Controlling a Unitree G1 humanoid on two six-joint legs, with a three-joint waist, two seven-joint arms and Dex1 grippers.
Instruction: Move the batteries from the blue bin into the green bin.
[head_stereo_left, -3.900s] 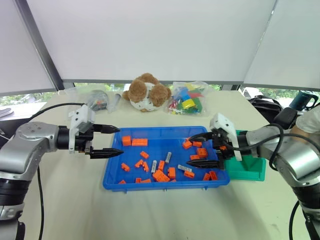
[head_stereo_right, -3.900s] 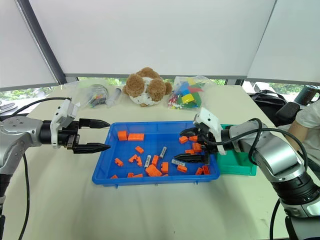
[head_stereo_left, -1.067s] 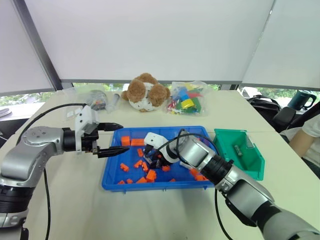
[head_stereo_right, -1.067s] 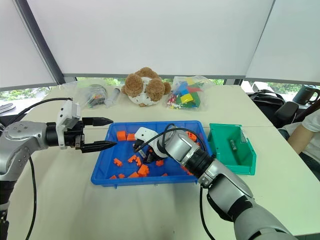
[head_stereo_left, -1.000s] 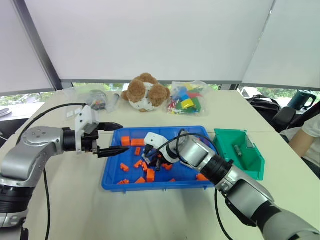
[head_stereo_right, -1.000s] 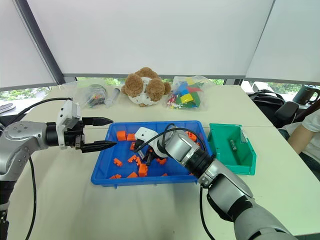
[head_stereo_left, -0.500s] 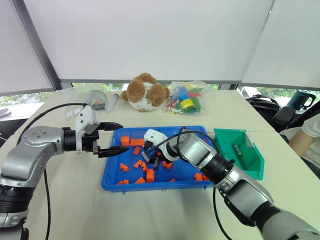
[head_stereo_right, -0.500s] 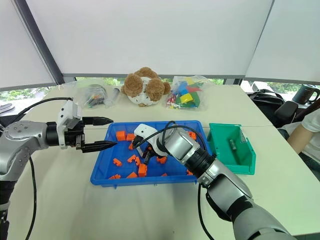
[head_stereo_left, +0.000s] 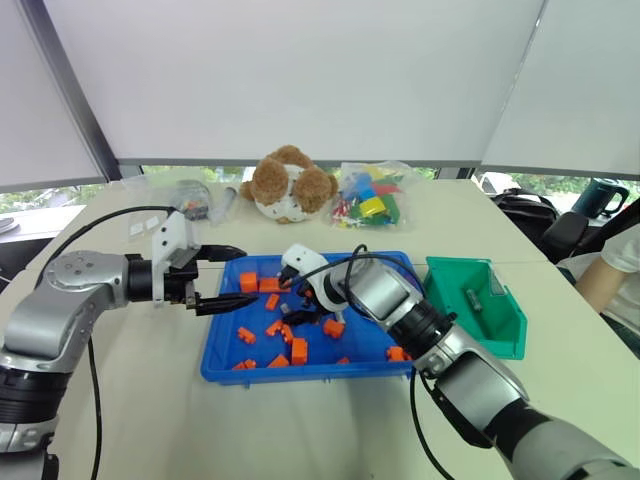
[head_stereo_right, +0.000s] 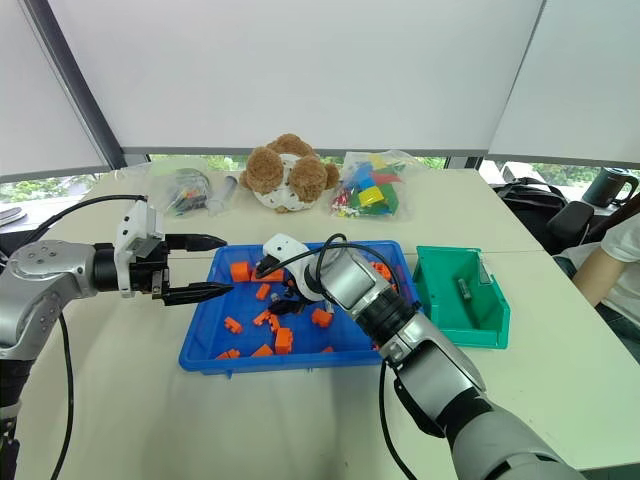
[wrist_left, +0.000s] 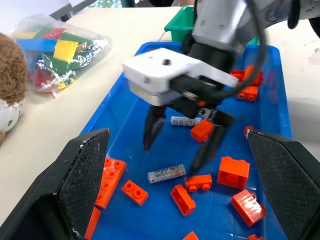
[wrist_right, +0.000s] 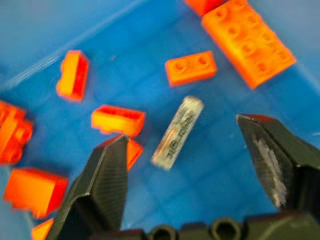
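The blue bin lies mid-table, strewn with orange bricks. My right gripper hangs over its left half, open, pointing down. One battery lies flat on the bin floor between and below the spread fingers, untouched. Left wrist view shows that battery beneath the right gripper and a second battery behind it. To the right stands the green bin with a battery inside. My left gripper hovers open at the blue bin's left rim, holding nothing.
A teddy bear, a bag of coloured blocks and a clear bag sit at the table's far side. A person's arm is at the right edge, beside a dark mug.
My right gripper has gone from shut to open, and has risen a little and shifted left and farther into the bin. The left arm has not moved.
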